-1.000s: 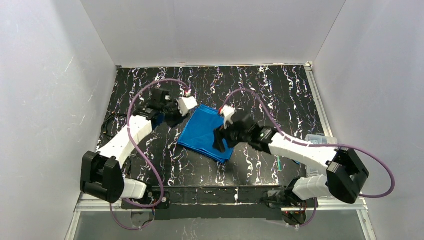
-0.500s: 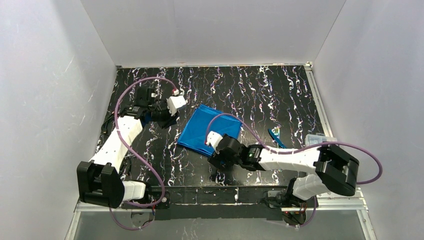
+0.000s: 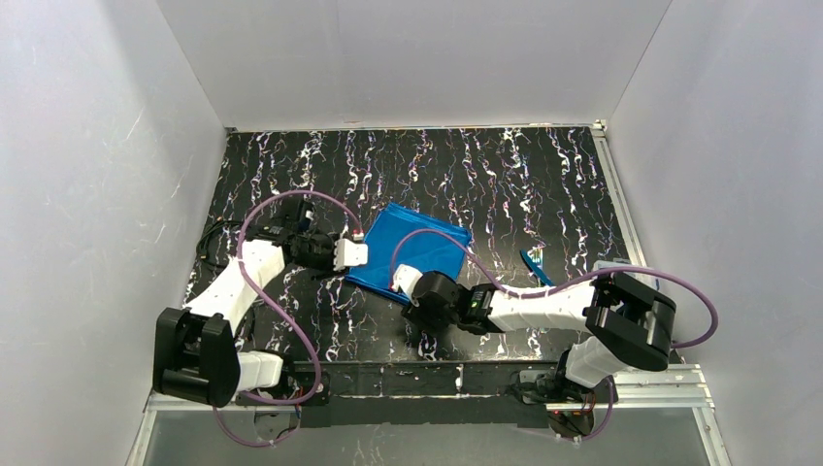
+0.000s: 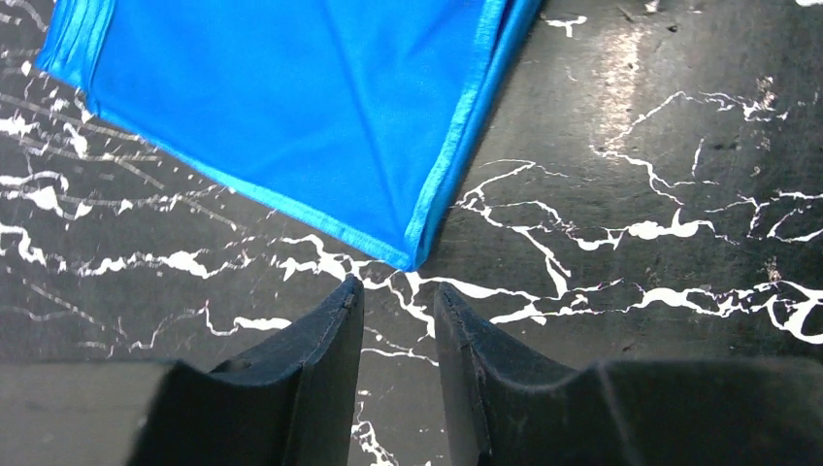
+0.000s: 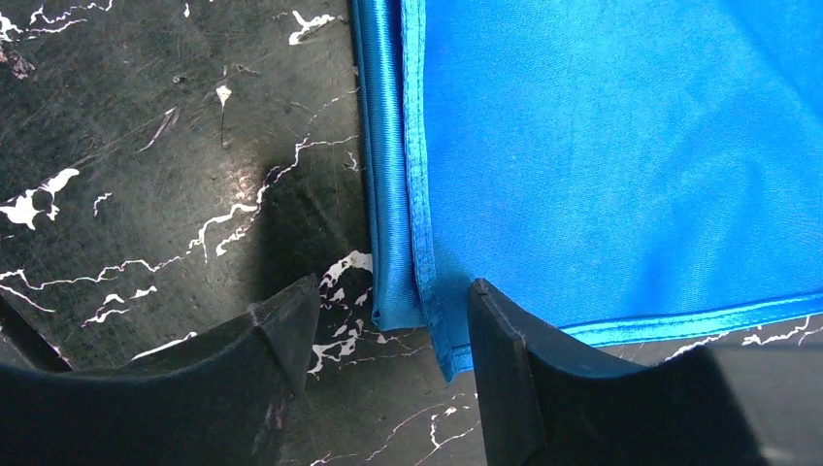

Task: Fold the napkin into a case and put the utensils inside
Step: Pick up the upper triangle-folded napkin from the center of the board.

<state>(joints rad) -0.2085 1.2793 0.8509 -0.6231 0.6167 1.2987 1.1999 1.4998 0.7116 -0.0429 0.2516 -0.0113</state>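
Marbled table [image 3: 437, 165]; utensils [image 3: 533, 260] only overhead

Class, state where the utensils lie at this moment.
In the top view, the utensils lie on the black table just right of the folded napkin, beyond the right arm.

**Robotics laboratory test cell.** Plain white panels [image 3: 417, 58] close off the left, far and right sides of a black, white-veined surface [image 3: 543, 175], which is edged by a metal frame rail [image 3: 624, 218]. Two white-and-black robot arms, the left arm [image 3: 233, 282] and the right arm [image 3: 543, 306], trail purple cables [image 3: 291, 197] and are bolted at the near edge.
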